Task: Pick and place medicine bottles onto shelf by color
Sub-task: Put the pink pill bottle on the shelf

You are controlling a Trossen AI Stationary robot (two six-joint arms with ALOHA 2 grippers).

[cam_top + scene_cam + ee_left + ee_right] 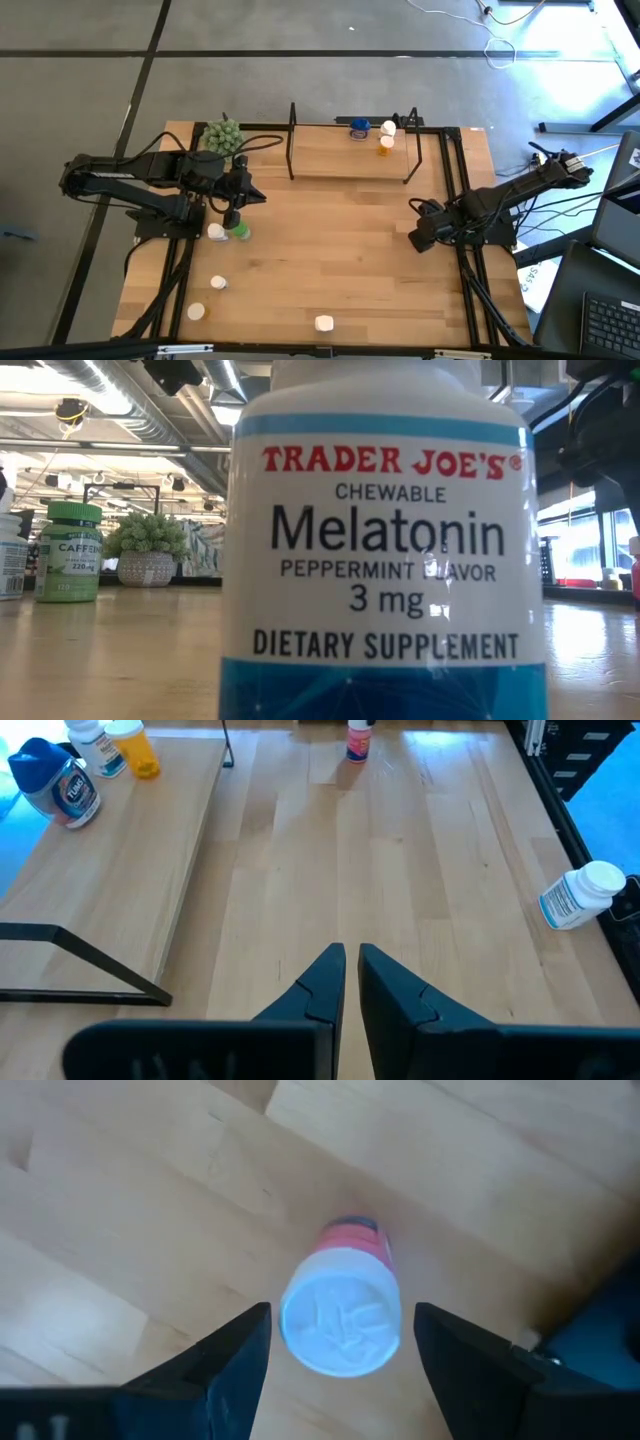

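A pink-red medicine bottle [342, 1305] with a white cap stands upright on the table. My right gripper [340, 1355] hangs over it, pointing down, open, one finger on either side of the cap without touching it. In the high view this gripper [418, 238] hides the bottle. The shelf [340, 162] at the table's far side bears a blue bottle [359, 128], a white one [388, 128] and an orange one [385, 146]. My left gripper [246, 196] waits shut above the table's left part, over a white bottle [216, 232] and a green bottle [239, 231].
A green spiky plant ball [223, 135] sits at the far left corner. White bottles stand at the near left [218, 283] [196, 311]. Another white bottle [323, 323] lies by the near edge and fills the low view [385, 560]. Bare wood lies mid-table.
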